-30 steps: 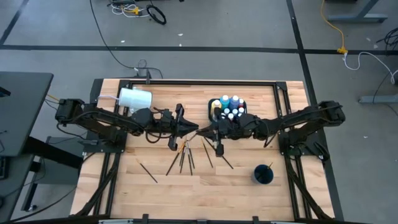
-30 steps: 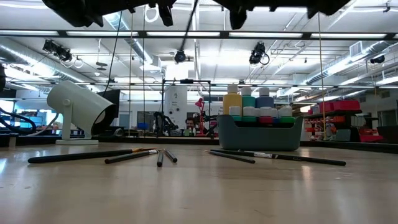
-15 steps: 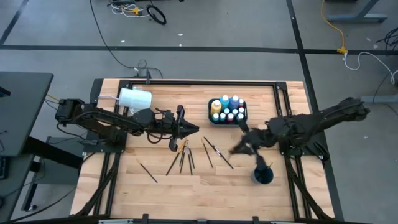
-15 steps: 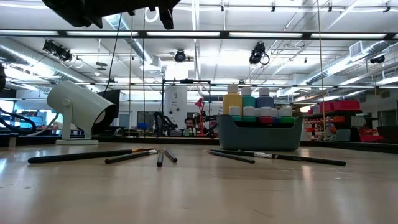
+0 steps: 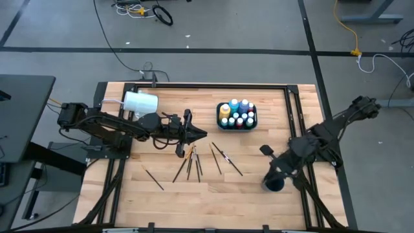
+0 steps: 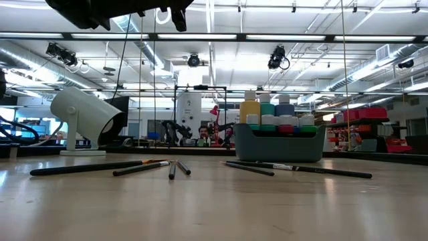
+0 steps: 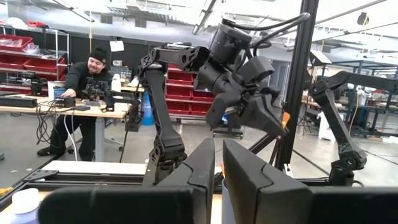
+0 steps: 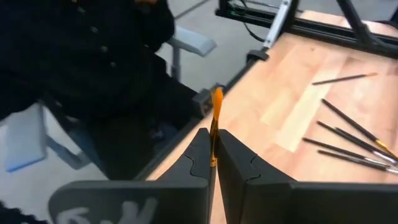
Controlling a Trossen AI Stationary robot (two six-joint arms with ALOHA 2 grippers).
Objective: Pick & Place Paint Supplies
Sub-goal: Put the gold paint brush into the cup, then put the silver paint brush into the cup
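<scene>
Paint brushes (image 5: pixel 194 162): about seven loose on table (image 5: pixel 168 194) centre, fanned, bare wood below them toward frame bottom; paint bottles (image 5: pixel 237 114) packed in dark caddy (image 5: pixel 220 116) upper centre, near far edge. Right gripper (image 8: pixel 211 163) lower right over dark cup (image 5: pixel 274 183), near table's right edge, clamped on orange-tipped brush (image 8: pixel 215 118). Left gripper (image 5: pixel 194 134) centre-left above brushes, fingers together, holding nothing. White lamp (image 5: pixel 140 102) on its stand, upper left

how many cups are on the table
1: a dark cup front right, partly hidden below the right gripper, which holds a brush.
</scene>
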